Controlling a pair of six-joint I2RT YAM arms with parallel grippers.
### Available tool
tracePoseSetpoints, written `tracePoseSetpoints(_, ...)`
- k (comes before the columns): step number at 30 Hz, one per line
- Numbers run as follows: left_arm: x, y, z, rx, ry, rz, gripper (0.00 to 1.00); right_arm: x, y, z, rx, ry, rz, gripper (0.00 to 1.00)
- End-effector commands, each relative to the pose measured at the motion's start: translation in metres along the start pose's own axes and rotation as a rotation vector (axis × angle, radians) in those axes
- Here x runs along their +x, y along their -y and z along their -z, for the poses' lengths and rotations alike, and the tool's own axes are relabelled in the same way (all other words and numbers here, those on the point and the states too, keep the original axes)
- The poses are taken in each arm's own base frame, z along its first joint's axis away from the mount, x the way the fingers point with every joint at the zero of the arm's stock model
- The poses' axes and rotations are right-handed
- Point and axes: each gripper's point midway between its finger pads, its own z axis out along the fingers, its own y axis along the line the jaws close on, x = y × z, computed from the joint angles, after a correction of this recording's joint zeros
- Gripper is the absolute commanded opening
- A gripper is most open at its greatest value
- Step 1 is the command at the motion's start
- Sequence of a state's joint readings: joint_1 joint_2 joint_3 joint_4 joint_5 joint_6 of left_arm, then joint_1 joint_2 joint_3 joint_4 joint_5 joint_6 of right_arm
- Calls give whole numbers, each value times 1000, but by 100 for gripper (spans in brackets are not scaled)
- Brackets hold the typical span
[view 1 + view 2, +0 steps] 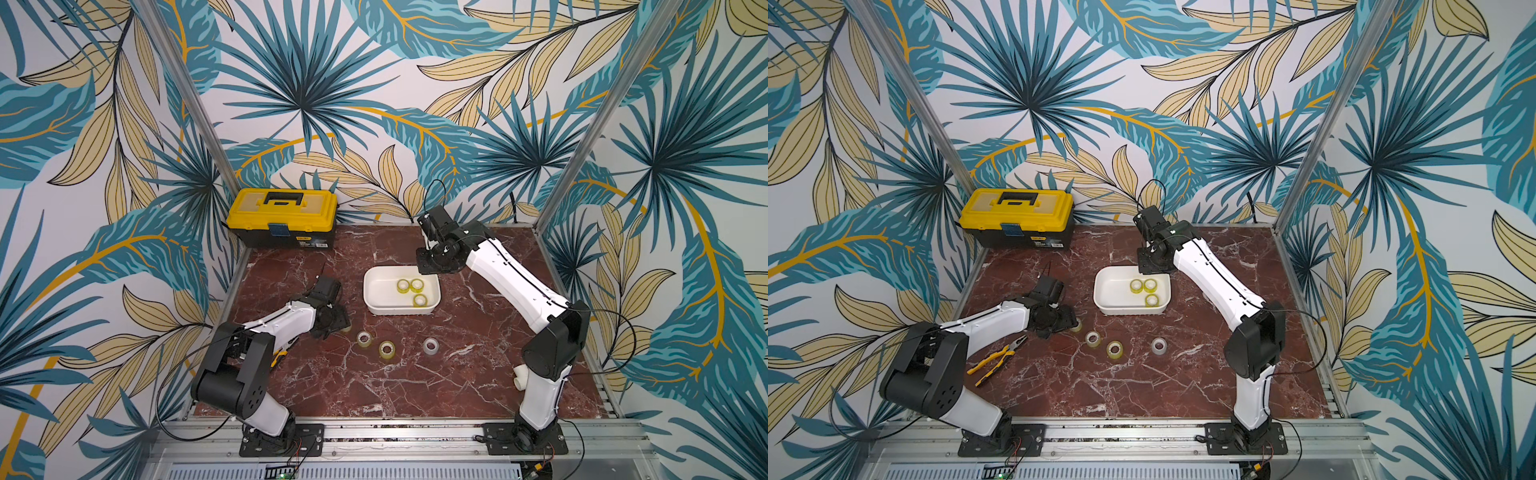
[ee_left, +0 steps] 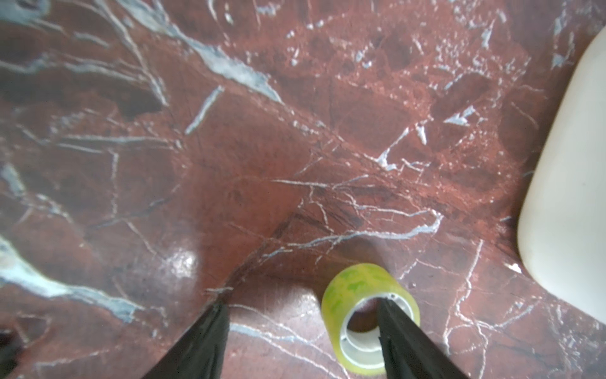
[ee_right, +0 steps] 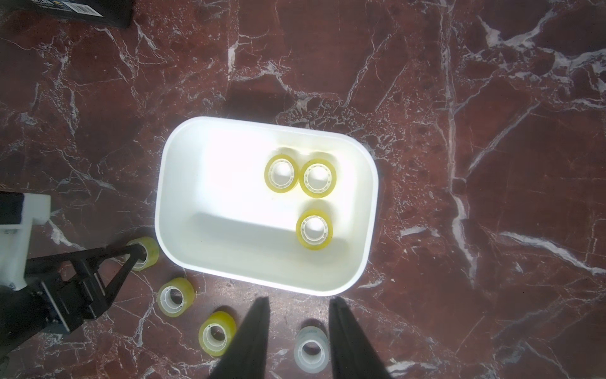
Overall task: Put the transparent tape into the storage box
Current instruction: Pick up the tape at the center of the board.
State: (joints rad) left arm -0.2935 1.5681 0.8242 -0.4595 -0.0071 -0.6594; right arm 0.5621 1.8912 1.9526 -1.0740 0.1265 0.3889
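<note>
The storage box, a shallow white tub, holds three yellowish rolls of transparent tape. Three more rolls stand on the marble in front of it: two yellowish and one greyer. Another yellowish roll lies left of the box. My left gripper is low over it and open, with one finger inside the roll's core and the other well clear on the outside. High over the box's far right corner hangs my right gripper, open and holding nothing.
A yellow-and-black toolbox stands at the back left. Yellow-handled pliers lie beside the left arm. A white pipe fitting sits by the right arm's lower link. Metal frame posts and rails border the marble top.
</note>
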Motion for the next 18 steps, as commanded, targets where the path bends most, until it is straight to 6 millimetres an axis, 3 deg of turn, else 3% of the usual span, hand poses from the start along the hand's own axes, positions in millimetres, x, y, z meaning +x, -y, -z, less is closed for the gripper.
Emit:
tracePoseSetpoints(1, 3, -4, -11, -24, -21, 6, 58, 10, 1, -2, 16, -30, -2, 35)
tracePoseSetpoints(4, 6, -6, -10, -31, -24, 4, 45, 10, 3, -2, 21, -26, -4, 35)
tracePoseSetpoints(9, 20, -8, -15, -41, -52, -4, 42, 11, 3, -2, 24, -28, -3, 35)
tracePoseSetpoints(13, 32, -8, -19, -48, -69, -16, 30, 9, 3, 0, 23, -20, -2, 35)
tracePoseSetpoints(18, 42, -9, -19, -55, -82, -23, 24, 8, 3, 2, 21, -16, -2, 35)
